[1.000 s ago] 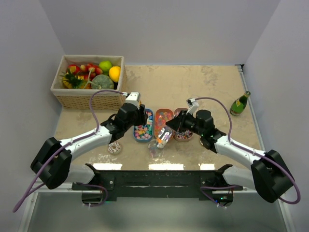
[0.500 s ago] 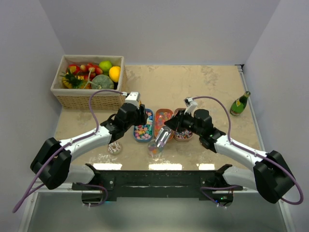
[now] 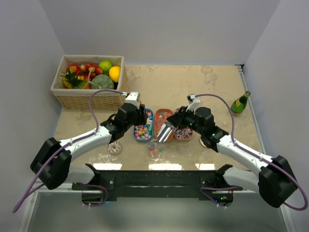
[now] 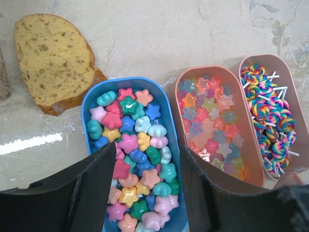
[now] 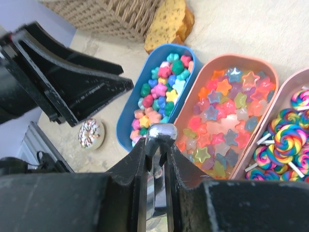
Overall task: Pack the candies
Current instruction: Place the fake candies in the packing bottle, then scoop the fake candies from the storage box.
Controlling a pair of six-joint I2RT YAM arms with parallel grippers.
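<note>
L gripper [image 4: 147, 151]: fingers apart, gripping nothing, one each side above pastel candies [image 4: 137, 145] in blue tray [image 4: 126, 80], mid-desk [image 3: 217, 92]. Middle tray [image 4: 177, 89]: star candies [image 4: 207, 106]. Clear cup [image 3: 155, 149] w/ a few candies sits by desk's near edge. R gripper [image 5: 157, 145]: clamped on metal scoop [image 5: 162, 130], over middle tray. Right tray [image 4: 264, 58]: swirl lollipops [image 4: 270, 111].

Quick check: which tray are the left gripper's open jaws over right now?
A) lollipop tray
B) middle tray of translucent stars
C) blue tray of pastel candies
C: in the left wrist view the left gripper has its fingers either side of the blue tray, with pastel candies showing between them.
</note>
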